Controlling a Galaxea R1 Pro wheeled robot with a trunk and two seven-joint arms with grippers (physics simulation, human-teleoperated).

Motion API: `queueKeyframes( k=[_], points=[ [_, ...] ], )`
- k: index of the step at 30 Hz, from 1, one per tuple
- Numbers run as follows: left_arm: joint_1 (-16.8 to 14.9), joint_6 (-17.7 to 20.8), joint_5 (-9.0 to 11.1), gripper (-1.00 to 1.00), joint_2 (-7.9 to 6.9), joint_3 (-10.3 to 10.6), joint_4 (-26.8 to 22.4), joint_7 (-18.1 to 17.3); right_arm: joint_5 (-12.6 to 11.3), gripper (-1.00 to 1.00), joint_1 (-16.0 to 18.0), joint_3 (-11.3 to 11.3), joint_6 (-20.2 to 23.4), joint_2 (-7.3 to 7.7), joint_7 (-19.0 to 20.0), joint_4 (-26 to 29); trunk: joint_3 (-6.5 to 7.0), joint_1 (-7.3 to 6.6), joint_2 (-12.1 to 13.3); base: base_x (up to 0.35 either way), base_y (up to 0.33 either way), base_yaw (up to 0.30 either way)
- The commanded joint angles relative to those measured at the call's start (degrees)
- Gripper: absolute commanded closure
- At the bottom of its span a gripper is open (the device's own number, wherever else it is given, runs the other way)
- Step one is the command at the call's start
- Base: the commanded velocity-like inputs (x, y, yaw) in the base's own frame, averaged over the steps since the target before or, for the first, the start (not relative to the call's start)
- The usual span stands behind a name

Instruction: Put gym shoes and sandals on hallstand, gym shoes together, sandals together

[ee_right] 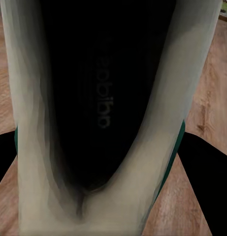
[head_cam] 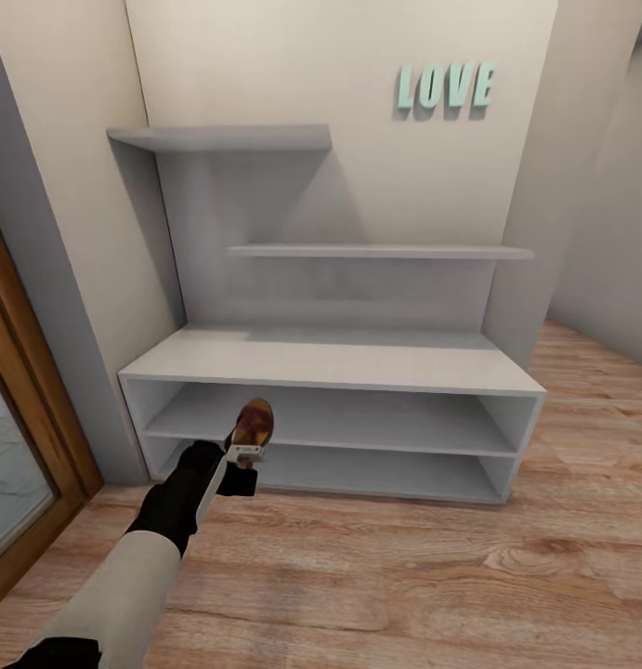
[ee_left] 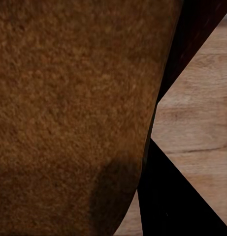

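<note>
My left gripper (head_cam: pixel 249 454) is shut on a brown sandal (head_cam: pixel 255 423) and holds it upright in the air, in front of the left end of the hallstand (head_cam: pixel 339 362). In the left wrist view the sandal's tan-brown footbed (ee_left: pixel 69 108) is pressed close to the camera, with a dark finger (ee_left: pixel 175 201) beside it. In the right wrist view a white gym shoe (ee_right: pixel 157 123) with a dark inside and a green edge sits between the two dark fingers (ee_right: pixel 209 167) of my right gripper (ee_right: pixel 106 196), above the corridor floor (ee_right: pixel 211 98).
The hallstand's flat top and its two open shelf levels (head_cam: pixel 358 423) hold nothing. Stepped grey wall shelves (head_cam: pixel 376 251) hang above it. A wood-framed glass door (head_cam: pixel 14 465) is at the left. Wood floor (head_cam: pixel 404 576) stretches in front and to the right.
</note>
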State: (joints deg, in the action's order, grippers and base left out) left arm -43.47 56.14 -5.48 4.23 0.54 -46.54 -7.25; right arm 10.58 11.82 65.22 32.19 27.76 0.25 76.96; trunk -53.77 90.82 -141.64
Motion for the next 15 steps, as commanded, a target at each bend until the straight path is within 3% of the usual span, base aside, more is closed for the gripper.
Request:
queueKeyframes(
  k=[1,6,15],
  points=[
    [-0.03,0.22,-0.76,1.0,0.0,0.03,-0.02,-0.67,0.3,1.0,0.04,0.0,0.31,0.01,0.01,0.05,-0.08,-0.01,-0.03,0.0,0.0,0.0],
    [-0.04,0.2,-0.76,1.0,-0.01,0.04,0.11,-0.73,0.32,1.0,0.04,0.0,0.33,0.01,0.01,0.04,-1.12,0.85,-1.6,0.0,0.0,0.001],
    [0.03,0.03,-0.76,1.0,-0.01,-0.01,0.22,-0.8,0.32,1.0,0.04,0.0,0.33,0.01,0.01,0.03,-3.94,1.08,-1.72,0.0,0.0,0.078]
  ],
)
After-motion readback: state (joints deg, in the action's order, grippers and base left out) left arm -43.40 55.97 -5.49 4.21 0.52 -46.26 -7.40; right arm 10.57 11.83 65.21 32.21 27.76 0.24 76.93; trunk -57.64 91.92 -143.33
